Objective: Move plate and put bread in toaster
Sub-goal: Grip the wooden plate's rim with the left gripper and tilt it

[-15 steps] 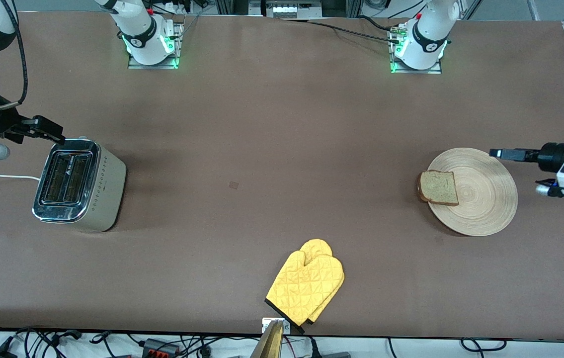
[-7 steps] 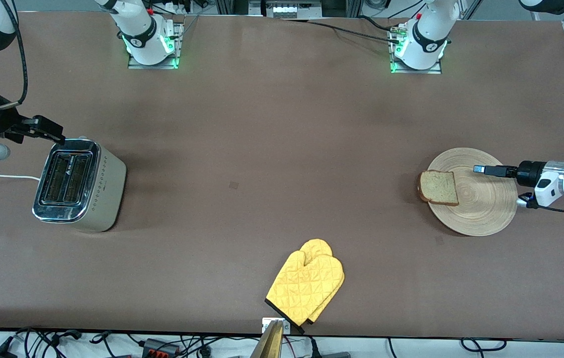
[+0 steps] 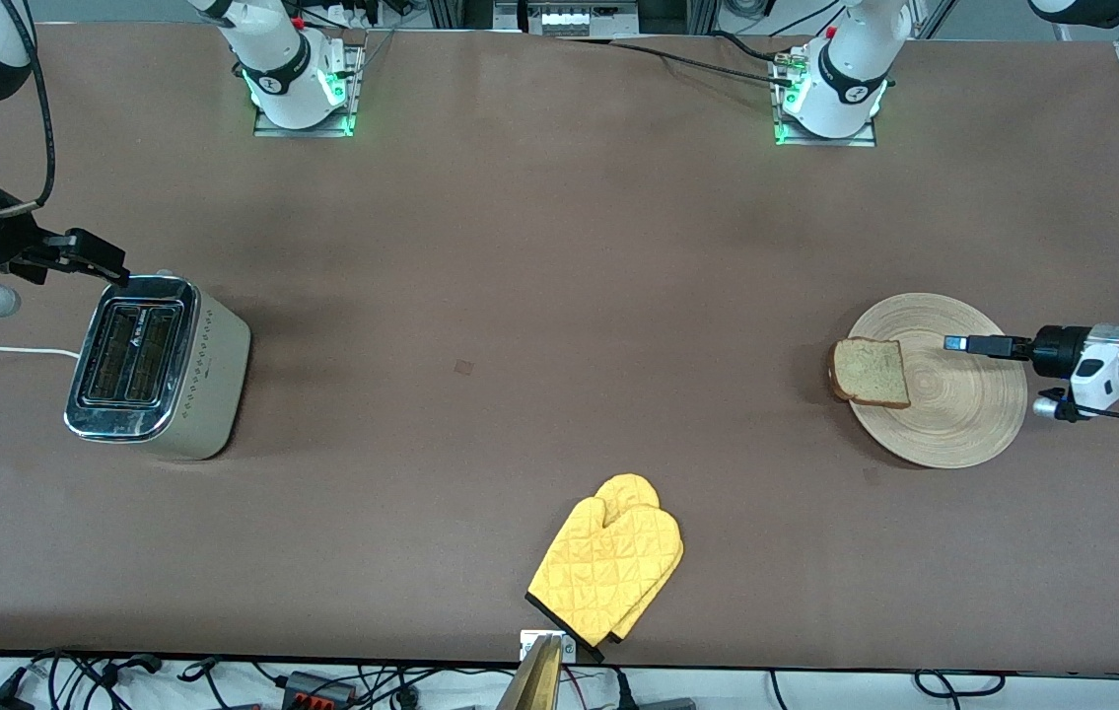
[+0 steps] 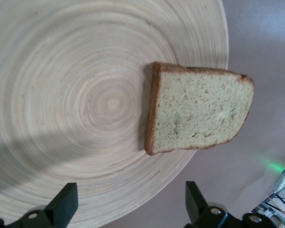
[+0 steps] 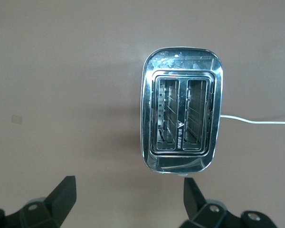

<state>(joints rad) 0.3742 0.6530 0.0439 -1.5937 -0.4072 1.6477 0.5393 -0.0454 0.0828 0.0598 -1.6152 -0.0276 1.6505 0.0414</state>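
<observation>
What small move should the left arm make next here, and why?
Probably lower the left gripper toward the plate's rim at the left arm's end and close on it. Its fingers are open above the plate and touch nothing. The bread overhangs the plate's edge toward the toaster, so move gently. The right gripper waits open by the toaster.

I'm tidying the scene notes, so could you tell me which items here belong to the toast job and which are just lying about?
Belonging to the job:
- plate, under the open left gripper
- bread, overhanging the plate's rim
- toaster, slots empty, beside the open right gripper

Just lying about:
- yellow oven mitt, at the table edge nearest the camera
</observation>
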